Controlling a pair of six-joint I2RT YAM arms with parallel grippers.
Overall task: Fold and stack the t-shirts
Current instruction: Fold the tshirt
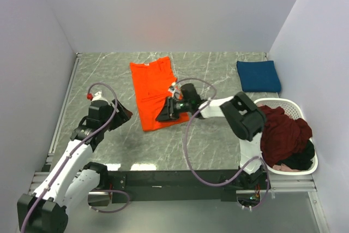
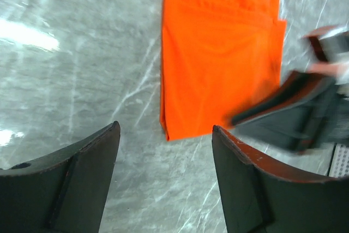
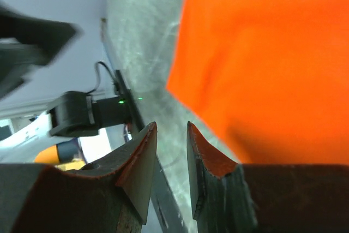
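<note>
Your orange t-shirt (image 1: 154, 88) lies flat in the middle of the table (image 1: 98, 75). It is folded into a long strip that runs away from you. The navy t-shirt (image 1: 258, 76) sits folded small in the far right corner, and that looks like the spot for the stack. The maroon t-shirt (image 1: 283, 132) and the black t-shirt (image 1: 302, 159) are piled in the white basket (image 1: 294, 106) on your right, not yet folded.

Your left gripper (image 2: 166, 129) hangs over bare table, just left of the strip's near end. Its fingers are spread wide with nothing between them, so it holds no cloth. Your right gripper (image 3: 170, 128) sits low over the near end of the orange strip. Its fingers are only a little apart, and no cloth shows in the gap.

I think the long fold is done and the short fold comes next — near end up onto far end. Both grippers are by the near end, which is a good place to start from. Cloth is floppy, so pinch the two near corners evenly, or the strip may twist.
</note>
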